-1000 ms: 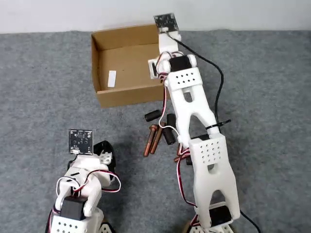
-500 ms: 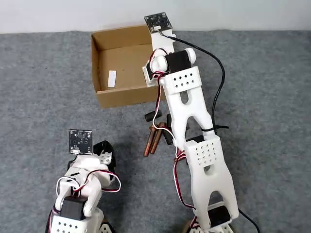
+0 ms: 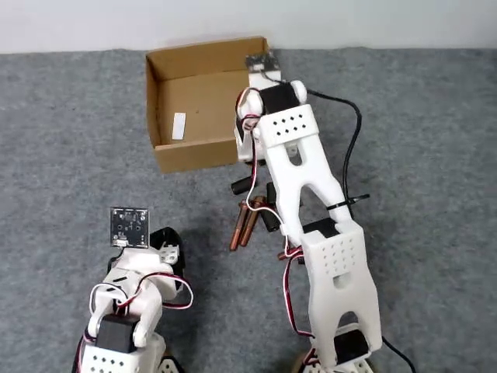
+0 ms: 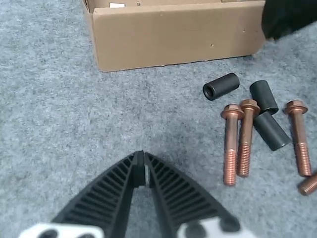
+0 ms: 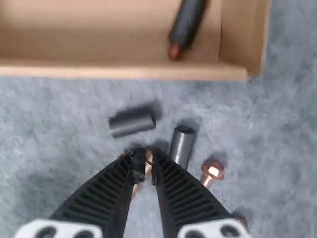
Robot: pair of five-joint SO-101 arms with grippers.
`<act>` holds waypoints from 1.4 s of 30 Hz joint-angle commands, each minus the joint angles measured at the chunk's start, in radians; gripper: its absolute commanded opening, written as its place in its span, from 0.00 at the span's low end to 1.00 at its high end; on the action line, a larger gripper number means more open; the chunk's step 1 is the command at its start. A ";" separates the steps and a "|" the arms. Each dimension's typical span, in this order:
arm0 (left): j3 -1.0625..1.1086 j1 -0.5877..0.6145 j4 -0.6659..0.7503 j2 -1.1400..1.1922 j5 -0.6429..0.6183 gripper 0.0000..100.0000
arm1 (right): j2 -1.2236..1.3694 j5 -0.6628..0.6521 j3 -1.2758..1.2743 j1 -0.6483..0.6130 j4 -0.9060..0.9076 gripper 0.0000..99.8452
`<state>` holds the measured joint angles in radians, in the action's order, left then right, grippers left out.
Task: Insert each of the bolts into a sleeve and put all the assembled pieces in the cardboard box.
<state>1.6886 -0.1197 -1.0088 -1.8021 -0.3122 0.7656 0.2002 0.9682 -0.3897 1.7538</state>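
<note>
An assembled piece (image 5: 185, 25), a bolt inside a dark sleeve, lies in the cardboard box (image 3: 194, 151) near its right wall. In front of the box lie loose black sleeves (image 4: 221, 86) (image 4: 263, 95) (image 4: 271, 130) and several copper bolts (image 4: 229, 144) (image 4: 245, 136) (image 4: 298, 136). My right gripper (image 5: 143, 166) hangs over this pile just outside the box's front wall. Its fingers are shut to a thin slit and hold nothing. Sleeves (image 5: 132, 122) (image 5: 182, 144) and a bolt head (image 5: 213, 171) lie beneath it. My left gripper (image 4: 141, 171) is shut and empty, low over the carpet left of the pile.
Grey carpet (image 3: 78, 155) covers the table. The right arm (image 3: 287, 132) stretches over the pile and hides part of it from above. A white label (image 3: 179, 125) is stuck on the box floor. Bare carpet lies left of the box.
The right arm's wrist has drawn back from over the box's far right corner toward its front wall and the pile. The left arm has kept still.
</note>
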 commanded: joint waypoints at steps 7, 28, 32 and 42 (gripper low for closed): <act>-0.004 0.006 -0.008 -0.002 0.003 0.00 | 0.019 0.014 -0.014 0.061 0.033 0.15; -0.004 0.006 -0.008 -0.002 0.003 0.00 | 0.257 0.037 -0.014 0.027 0.018 0.15; -0.004 0.006 -0.008 -0.002 0.003 0.00 | 0.275 0.037 -0.012 0.030 -0.019 0.01; -0.004 0.006 -0.008 -0.002 0.003 0.00 | 0.153 0.031 0.153 0.027 0.044 0.01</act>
<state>1.6886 -0.1197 -1.0088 -1.8021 -0.3122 1.0418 0.2279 1.0403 -0.3514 1.7568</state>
